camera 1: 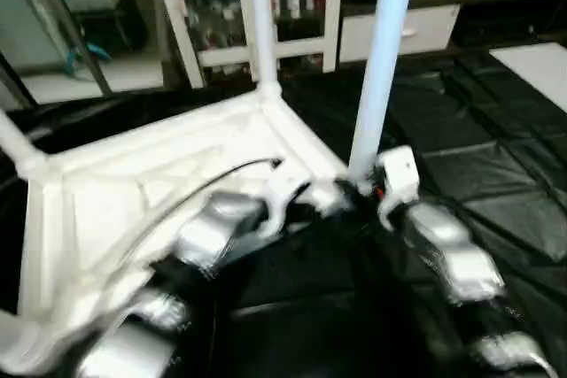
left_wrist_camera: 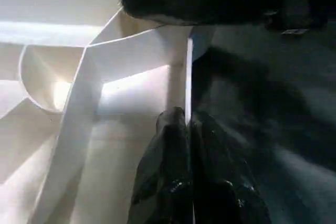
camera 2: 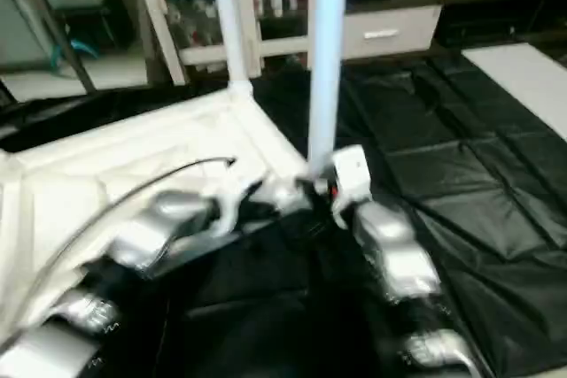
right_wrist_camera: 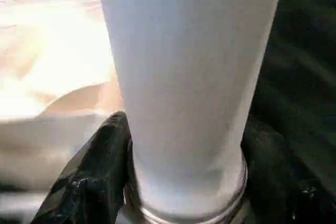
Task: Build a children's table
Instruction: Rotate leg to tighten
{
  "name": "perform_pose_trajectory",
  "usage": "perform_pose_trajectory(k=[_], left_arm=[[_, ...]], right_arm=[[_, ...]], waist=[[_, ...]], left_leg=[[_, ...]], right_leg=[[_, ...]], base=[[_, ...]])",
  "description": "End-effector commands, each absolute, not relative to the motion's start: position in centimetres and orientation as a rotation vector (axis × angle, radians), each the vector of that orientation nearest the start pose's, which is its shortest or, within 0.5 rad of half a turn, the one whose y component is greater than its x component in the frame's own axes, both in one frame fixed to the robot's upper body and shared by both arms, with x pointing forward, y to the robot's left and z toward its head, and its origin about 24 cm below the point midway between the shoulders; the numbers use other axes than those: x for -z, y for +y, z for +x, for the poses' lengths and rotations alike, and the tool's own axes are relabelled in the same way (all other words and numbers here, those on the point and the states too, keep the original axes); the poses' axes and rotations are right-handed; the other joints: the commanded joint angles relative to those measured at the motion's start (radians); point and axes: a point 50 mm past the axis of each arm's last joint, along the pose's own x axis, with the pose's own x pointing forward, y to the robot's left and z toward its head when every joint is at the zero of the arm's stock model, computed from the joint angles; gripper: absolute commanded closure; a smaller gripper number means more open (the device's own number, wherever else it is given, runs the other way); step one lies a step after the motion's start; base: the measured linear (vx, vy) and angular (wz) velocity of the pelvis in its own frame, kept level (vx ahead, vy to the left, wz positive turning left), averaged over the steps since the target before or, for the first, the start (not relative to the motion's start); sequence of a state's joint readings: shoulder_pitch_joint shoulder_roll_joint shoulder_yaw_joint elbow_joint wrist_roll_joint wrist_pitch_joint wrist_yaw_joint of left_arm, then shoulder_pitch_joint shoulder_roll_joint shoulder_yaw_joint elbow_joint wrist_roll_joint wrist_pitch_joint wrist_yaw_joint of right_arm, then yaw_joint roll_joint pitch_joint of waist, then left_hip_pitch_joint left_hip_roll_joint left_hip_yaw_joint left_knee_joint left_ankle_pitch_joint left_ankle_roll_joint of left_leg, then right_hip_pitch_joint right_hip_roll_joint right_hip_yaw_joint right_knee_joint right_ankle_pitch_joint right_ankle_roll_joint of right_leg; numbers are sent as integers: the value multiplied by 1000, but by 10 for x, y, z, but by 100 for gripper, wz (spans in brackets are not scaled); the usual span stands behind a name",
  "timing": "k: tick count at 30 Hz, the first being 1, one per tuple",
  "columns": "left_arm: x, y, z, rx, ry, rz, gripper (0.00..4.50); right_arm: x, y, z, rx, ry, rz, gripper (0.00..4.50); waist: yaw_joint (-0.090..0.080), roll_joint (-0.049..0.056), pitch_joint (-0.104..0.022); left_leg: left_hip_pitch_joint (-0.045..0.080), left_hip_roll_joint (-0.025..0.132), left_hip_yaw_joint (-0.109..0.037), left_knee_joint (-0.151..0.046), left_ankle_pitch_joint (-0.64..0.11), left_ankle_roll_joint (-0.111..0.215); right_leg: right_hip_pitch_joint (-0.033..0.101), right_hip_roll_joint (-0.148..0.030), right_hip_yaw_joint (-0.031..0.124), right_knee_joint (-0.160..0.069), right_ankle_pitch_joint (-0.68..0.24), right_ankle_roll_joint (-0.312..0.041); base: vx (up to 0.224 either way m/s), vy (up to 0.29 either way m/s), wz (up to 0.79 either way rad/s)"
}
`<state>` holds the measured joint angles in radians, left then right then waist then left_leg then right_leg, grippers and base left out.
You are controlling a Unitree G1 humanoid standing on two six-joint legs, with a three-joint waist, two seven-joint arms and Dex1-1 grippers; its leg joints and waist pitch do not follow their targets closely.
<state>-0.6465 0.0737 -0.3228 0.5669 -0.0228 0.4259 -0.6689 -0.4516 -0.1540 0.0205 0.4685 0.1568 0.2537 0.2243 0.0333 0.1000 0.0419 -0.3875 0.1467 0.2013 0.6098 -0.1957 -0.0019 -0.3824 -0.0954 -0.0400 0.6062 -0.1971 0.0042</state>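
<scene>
Right gripper (camera 1: 365, 190): fingers clasp upright leg (camera 1: 383, 59) near its base. Left gripper (left_wrist_camera: 188, 129): pinched onto rim of upturned tabletop (camera 1: 142, 174). Black mat (camera 1: 496, 157) beneath; cabinet (camera 1: 257, 6) behind.

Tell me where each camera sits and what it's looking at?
Left eye view: on the head, looking down at the upside-down table top, silver forearms below.
Right eye view: beside it, same scene, same upright leg.
Left wrist view: on the left arm, looking along the left gripper, whose fingers pinch the top's thin rim.
Right wrist view: on the right arm, the right gripper with black fingers either side of that leg.
Shared: the leg shows in both eye views and the right wrist view.
</scene>
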Motion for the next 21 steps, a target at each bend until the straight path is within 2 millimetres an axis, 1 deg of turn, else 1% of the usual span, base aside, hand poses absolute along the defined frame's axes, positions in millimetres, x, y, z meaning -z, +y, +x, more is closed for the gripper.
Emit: perform_pose_trajectory(k=[1, 2, 3, 4, 5, 6, 7, 9, 10, 11, 12, 13, 14, 15, 16, 17, 18, 19, 20, 21], left_arm=[[-45, 40, 331, 891, 476, 245, 450], [-45, 37, 333, 867, 470, 253, 450], [-46, 29, 334, 845, 452, 269, 450], [-47, 26, 335, 836, 443, 277, 450], [-48, 18, 334, 847, 422, 309, 450], [-49, 17, 334, 856, 417, 315, 450], [-49, 16, 334, 860, 416, 307, 450], [-48, 17, 333, 873, 412, 320, 450], [-48, 17, 333, 877, 412, 323, 450], [-46, 19, 333, 880, 412, 335, 450], [-44, 22, 332, 895, 417, 361, 450], [-42, 24, 331, 902, 421, 369, 450], [-41, 25, 330, 915, 421, 382, 450], [-41, 26, 330, 933, 414, 394, 450], [-41, 29, 329, 945, 416, 400, 450], [-41, 31, 329, 973, 410, 409, 450], [-41, 31, 328, 992, 403, 416, 450], [-40, 34, 329, 989, 406, 420, 450], [-40, 36, 329, 982, 411, 421, 450], [-40, 38, 330, 989, 403, 426, 450]], right_arm=[[-14, -153, 327, -104, 412, 28, 180], [-12, -153, 327, -60, 424, 21, 180], [-9, -146, 328, -11, 439, 23, 180], [-9, -143, 329, 7, 445, 22, 180], [-10, -137, 331, 29, 440, 12, 180], [-12, -137, 331, 35, 434, 6, 180], [-13, -137, 332, 44, 425, -5, 180], [-16, -138, 333, 51, 410, -9, 180], [-16, -138, 333, 52, 406, -9, 180], [-18, -139, 334, 55, 390, -16, 180], [-22, -139, 334, 28, 355, -39, 180], [-24, -139, 333, 10, 338, -52, 180], [-28, -140, 332, -7, 310, -47, 180], [-32, -141, 330, -20, 280, -31, 145], [-38, -145, 328, -32, 244, -36, 110], [-46, -150, 324, -48, 199, -48, 110], [-49, -152, 321, -56, 180, -58, 101], [-52, -154, 317, -98, 181, -65, 88], [-53, -154, 315, -130, 185, -68, 88], [-55, -157, 310, -157, 188, -79, 76]], waist=[[1, -16, -57], [5, -15, -58], [8, -19, -59], [10, -14, -60], [11, -14, -61], [15, -15, -62], [17, -15, -61], [19, -13, -61], [19, -14, -60], [18, -13, -59], [18, -9, -58], [19, -12, -58], [22, -10, -58], [23, -11, -58], [28, -9, -60], [31, -7, -61], [37, -9, -64], [36, -12, -67], [38, -11, -66], [39, -10, -67]], left_leg=[[29, 69, -45, -91, -308, -24], [28, 70, -47, -92, -300, -24], [27, 71, -46, -93, -290, -18], [26, 72, -46, -96, -276, -19], [26, 72, -47, -96, -271, -19], [27, 73, -46, -96, -265, -16], [25, 73, -46, -97, -262, -13], [26, 73, -46, -98, -269, -14], [26, 72, -45, -99, -284, -15], [26, 72, -46, -100, -290, -16], [27, 72, -46, -101, -306, -20], [28, 72, -46, -101, -311, -22], [28, 72, -46, -102, -312, -21], [30, 73, -46, -102, -311, -21], [28, 75, -45, -101, -287, -14], [27, 74, -46, -100, -267, -7], [23, 76, -45, -96, -219, 7], [14, 74, -47, -93, -174, 27], [15, 74, -46, -92, -168, 38], [17, 74, -45, -89, -165, 47]], right_leg=[[18, -62, 32, -88, -257, -215], [20, -64, 32, -88, -249, -212], [21, -62, 32, -86, -227, -208], [22, -61, 31, -84, -204, -207], [21, -60, 30, -83, -194, -206], [22, -61, 30, -83, -174, -204], [24, -61, 30, -82, -163, -201], [24, -62, 29, -82, -163, -197], [24, -63, 30, -86, -177, -192], [23, -63, 30, -86, -185, -190], [22, -64, 31, -90, -206, -183], [22, -64, 32, -91, -212, -177], [22, -65, 32, -92, -214, -175], [21, -65, 33, -93, -213, -173], [23, -64, 33, -91, -175, -170], [26, -63, 33, -89, -151, -169], [29, -63, 33, -81, -90, -169], [36, -65, 31, -72, -34, -181], [35, -64, 30, -72, -26, -185], [35, -64, 30, -72, -21, -189]], base=[[0, 0, 0], [0, 0, 0], [0, 0, 0], [0, 0, 0], [0, 0, 0], [0, 0, 0], [0, 0, 0], [0, 0, 0], [0, 0, 0], [0, 0, 0], [0, 0, 0], [0, 0, 0], [0, 0, 0], [0, 0, 0], [0, 0, 0], [0, 0, 0], [0, 0, 0], [0, 0, 0], [0, 0, 0], [0, 0, 0]])
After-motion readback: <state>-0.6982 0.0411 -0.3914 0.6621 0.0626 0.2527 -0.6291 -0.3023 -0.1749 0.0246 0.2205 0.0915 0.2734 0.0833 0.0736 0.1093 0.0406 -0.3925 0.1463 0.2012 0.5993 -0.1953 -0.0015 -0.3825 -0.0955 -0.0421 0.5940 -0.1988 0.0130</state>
